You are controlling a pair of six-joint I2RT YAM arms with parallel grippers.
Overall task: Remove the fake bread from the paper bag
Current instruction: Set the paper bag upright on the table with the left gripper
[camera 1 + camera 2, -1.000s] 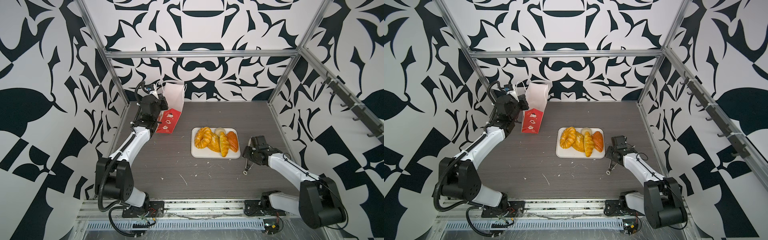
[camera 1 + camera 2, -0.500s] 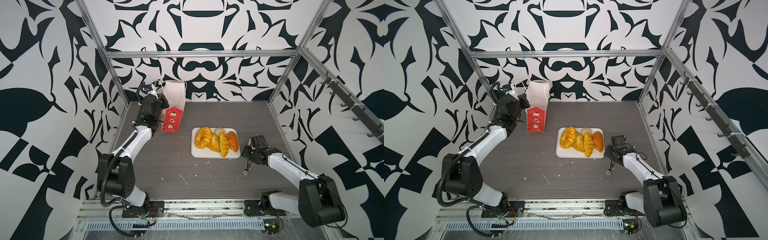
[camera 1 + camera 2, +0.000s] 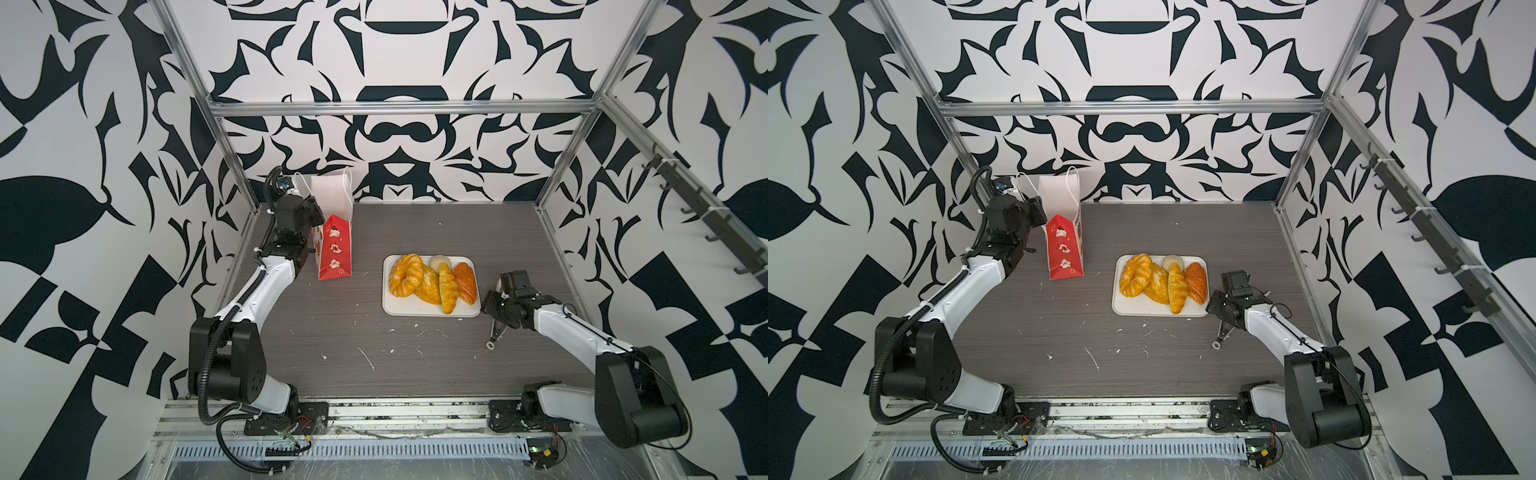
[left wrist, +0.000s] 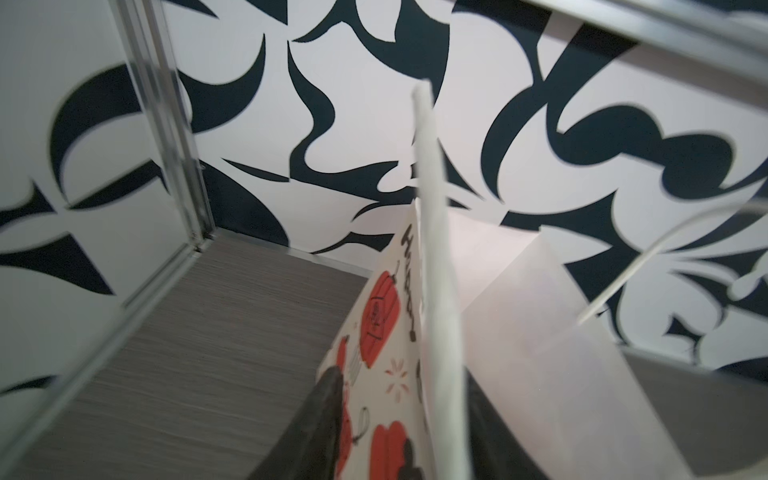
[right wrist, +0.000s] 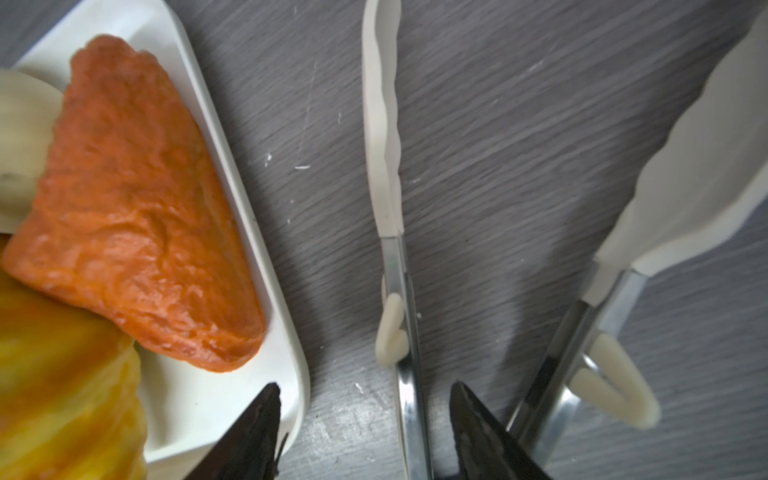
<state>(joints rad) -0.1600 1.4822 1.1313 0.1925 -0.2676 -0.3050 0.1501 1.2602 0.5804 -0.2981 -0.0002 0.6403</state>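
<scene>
1. In both top views the paper bag (image 3: pixel 334 253) (image 3: pixel 1064 249) stands upright at the upper left of the grey table (image 3: pixel 374 374), with its mouth open and its white inside showing. The left gripper (image 3: pixel 312 214) (image 3: pixel 1038 208) is at the bag's rim, on the side towards the left wall. The fake bread (image 3: pixel 432 282) lies out of the bag on a white tray (image 3: pixel 415 309) right of centre. From left to right it is a twisted ring (image 3: pixel 405 274), a flaky piece (image 3: pixel 428 284), a croissant (image 3: pixel 446 289) and an oblong loaf (image 3: pixel 465 282), packed side by side. A pale bun (image 3: pixel 439 262) sits behind them. The right gripper (image 3: pixel 489 302) (image 3: pixel 1214 307) hangs low just beside the tray's right edge. Metal tongs (image 3: pixel 496 332) run through it, their ring end pointing towards the lower edge of the frame
2. In the left wrist view the left gripper (image 4: pixel 403 378) stands open. One dark finger (image 4: pixel 324 415) is outside the printed wall of the paper bag (image 4: pixel 540 332) and the other is inside, so the wall's edge runs up between them. A white cord handle (image 4: pixel 665 257) arcs above the mouth
3. In the right wrist view the fingers of the right gripper (image 5: pixel 363 390) stand well apart. One arm of the tongs (image 5: pixel 390 166) passes between them and the other runs behind a finger. I cannot tell whether they clamp the tongs. The oblong loaf (image 5: pixel 137 208) lies against the tray's rim (image 5: pixel 257 232), just beside one fingertip
</scene>
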